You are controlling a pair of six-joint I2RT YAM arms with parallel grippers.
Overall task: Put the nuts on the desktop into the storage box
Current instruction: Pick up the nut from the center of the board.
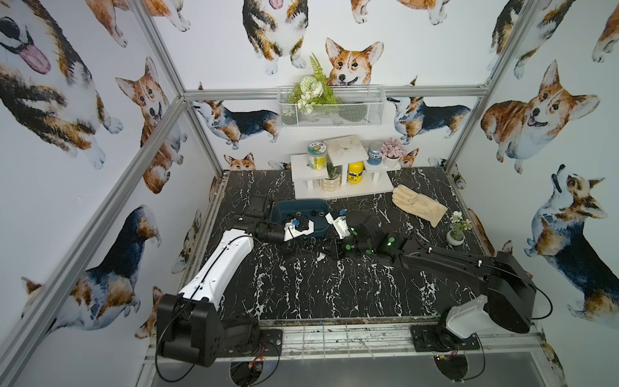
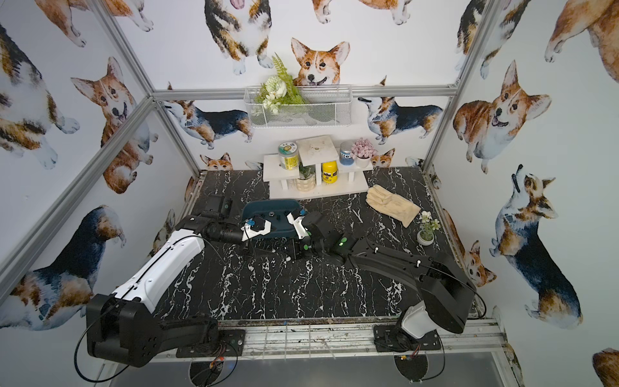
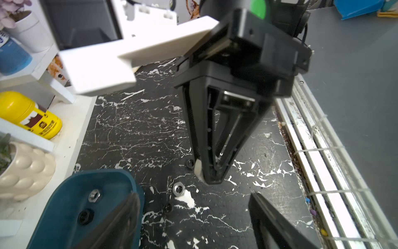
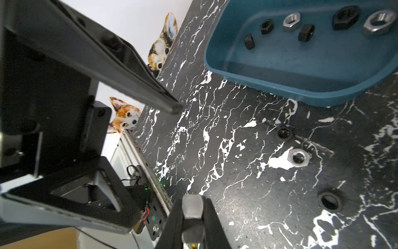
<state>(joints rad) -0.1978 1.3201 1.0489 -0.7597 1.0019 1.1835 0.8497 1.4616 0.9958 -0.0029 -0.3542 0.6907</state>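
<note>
**A:** In both top views the left arm (image 1: 227, 254) and right arm (image 1: 445, 261) meet at one corner of the storage box (image 1: 278, 214). Too crowded?

**B:** Yes. A bump between them is my worry.

**A:** And the left wrist view?

**B:** The left hand (image 3: 193, 195) hangs released, fingers spread, one over the box rim. The right hand (image 3: 212, 180) points tip-down at the desk (image 3: 140, 129), close ahead. A loose silver nut (image 3: 178, 189) lies between them, so reaching for it risks a knock. A black nut (image 3: 190, 162) just beside the right tip could get flicked away.

**A:** Right wrist view?

**B:** The right hand is clenched. The gripped nut (image 4: 192, 204), silver by the look, sits at the very fingertips and could twist out. Six nuts (image 4: 291, 21) are in the box, and three lie on the desk nearby.
</note>
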